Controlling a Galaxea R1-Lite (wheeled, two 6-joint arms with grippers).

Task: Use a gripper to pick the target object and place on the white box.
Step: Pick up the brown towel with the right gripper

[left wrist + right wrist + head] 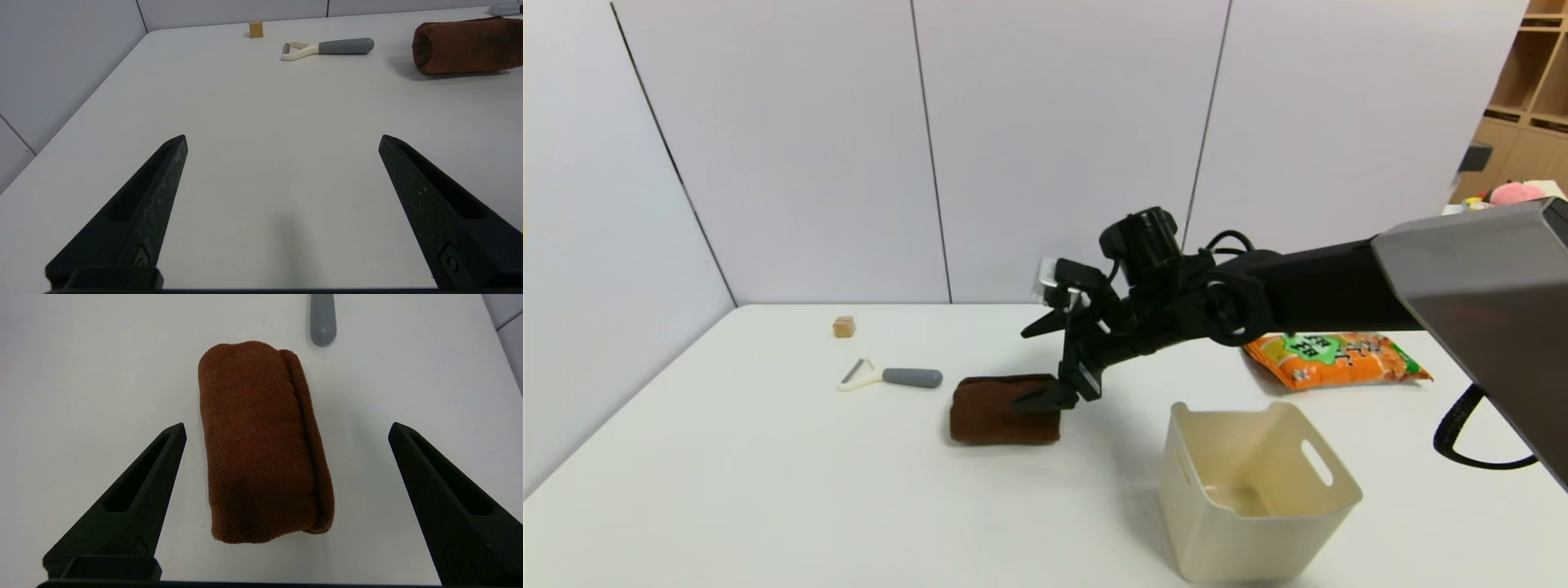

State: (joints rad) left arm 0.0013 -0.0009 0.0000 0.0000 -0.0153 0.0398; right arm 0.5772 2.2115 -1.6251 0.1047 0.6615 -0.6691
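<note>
The target object, a dark brown folded towel point(996, 408), lies on the white table left of the white box point(1241, 539). My right gripper point(1023, 367) hangs just above the towel's right end, open wide. In the right wrist view the towel point(261, 445) lies lengthwise between the two black fingers point(147, 490), with table showing on both sides and nothing touching it. The white box stands upright and holds nothing. My left gripper point(282, 139) is open over bare table at the near left, with the towel point(466, 45) far off from it.
A grey-handled peeler point(890, 376) lies left of the towel, with a small wooden cube point(844, 327) behind it. An orange snack bag point(1335, 358) lies at the back right, behind the box. Partition walls close the table's far and left sides.
</note>
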